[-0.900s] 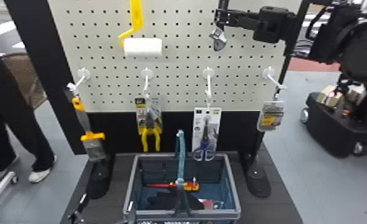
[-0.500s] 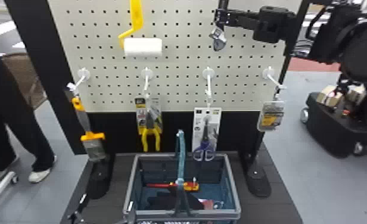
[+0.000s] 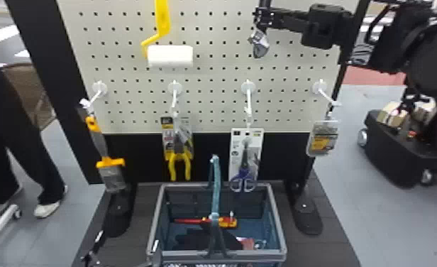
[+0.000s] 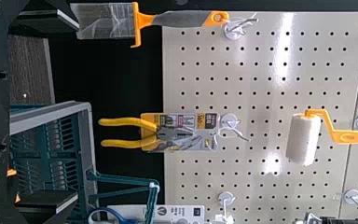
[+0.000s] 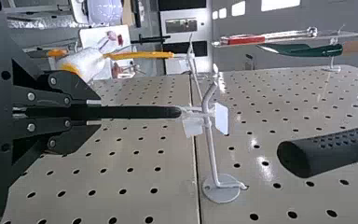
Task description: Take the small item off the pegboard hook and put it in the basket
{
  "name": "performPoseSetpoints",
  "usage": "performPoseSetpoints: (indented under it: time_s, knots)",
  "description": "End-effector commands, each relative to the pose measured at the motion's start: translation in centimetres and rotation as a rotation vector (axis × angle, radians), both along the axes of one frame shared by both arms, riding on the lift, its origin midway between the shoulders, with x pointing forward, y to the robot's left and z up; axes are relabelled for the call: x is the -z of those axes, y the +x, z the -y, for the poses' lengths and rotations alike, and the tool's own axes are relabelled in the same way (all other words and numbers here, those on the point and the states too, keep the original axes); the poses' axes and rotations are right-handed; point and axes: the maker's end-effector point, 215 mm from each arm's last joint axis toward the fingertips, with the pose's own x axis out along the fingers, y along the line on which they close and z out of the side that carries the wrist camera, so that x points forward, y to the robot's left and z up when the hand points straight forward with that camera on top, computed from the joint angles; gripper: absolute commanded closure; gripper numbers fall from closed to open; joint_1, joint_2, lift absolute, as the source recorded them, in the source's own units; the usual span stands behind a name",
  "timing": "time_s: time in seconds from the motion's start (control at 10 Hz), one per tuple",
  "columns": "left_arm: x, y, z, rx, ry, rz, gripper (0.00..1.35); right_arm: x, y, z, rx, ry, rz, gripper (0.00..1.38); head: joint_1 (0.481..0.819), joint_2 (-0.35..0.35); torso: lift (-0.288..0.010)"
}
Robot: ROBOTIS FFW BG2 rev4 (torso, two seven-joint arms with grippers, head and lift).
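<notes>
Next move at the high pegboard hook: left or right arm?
Right, I'd say. The right gripper is shut, its fingertips right by the hook. The left gripper is open but lower, down by the basket.

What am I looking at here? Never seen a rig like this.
A two-armed robot working at a pegboard. The head view looks forward and down from its head; each wrist view comes from a camera on that arm, turned sideways.

Hanging low on the board: brush, pliers, scissors, small pack. A roller is higher up. The basket stands on a dark base, with a red-yellow tool and something dark inside.

The right gripper is closed on a thin dark item; its clear tab is at a hook. I can't tell what it is. The left gripper is open, nothing held.
</notes>
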Motion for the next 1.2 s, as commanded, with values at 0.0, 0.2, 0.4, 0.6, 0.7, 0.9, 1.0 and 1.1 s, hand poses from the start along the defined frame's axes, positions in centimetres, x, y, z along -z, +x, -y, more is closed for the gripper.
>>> performPoseSetpoints:
  time_s: [0.0, 0.2, 0.4, 0.6, 0.7, 0.9, 1.0, 1.1]
  knots:
    - [0.1, -0.1, 0.0, 0.0, 0.0, -0.003, 0.05, -0.4, -0.4, -0.2, -0.003, -0.002, 0.014, 1.17, 0.549, 0.0, -0.1]
    - [0.2, -0.1, 0.0, 0.0, 0.001, -0.004, 0.05, -0.8, -0.9, -0.3, -0.008, -0.003, 0.029, 1.17, 0.549, 0.0, -0.1]
    - [0.2, -0.1, 0.1, 0.002, 0.001, -0.006, 0.05, -1.2, -1.3, -0.2, -0.009, -0.002, 0.043, 1.17, 0.549, 0.0, -0.1]
    - [0.2, -0.1, 0.1, 0.002, 0.001, -0.006, 0.05, -1.3, -1.5, 0.1, -0.003, 0.001, 0.048, 1.17, 0.549, 0.0, -0.1]
    - [0.3, -0.1, 0.1, 0.004, 0.001, -0.008, 0.05, -1.3, -1.4, 0.4, 0.005, 0.001, 0.048, 1.17, 0.549, 0.0, -0.1]
    - [0.3, -0.1, 0.1, 0.004, 0.001, -0.008, 0.05, -1.7, -1.7, 0.5, 0.005, -0.004, 0.058, 1.17, 0.549, 0.0, -0.1]
    - [0.3, -0.1, 0.2, 0.005, 0.0, -0.009, 0.05, -1.8, -1.9, 0.5, 0.006, -0.008, 0.062, 1.17, 0.549, 0.0, -0.1]
    - [0.4, -0.1, 0.2, 0.005, 0.001, -0.011, 0.05, -1.7, -1.9, 0.5, 0.005, -0.009, 0.061, 1.17, 0.549, 0.0, -0.1]
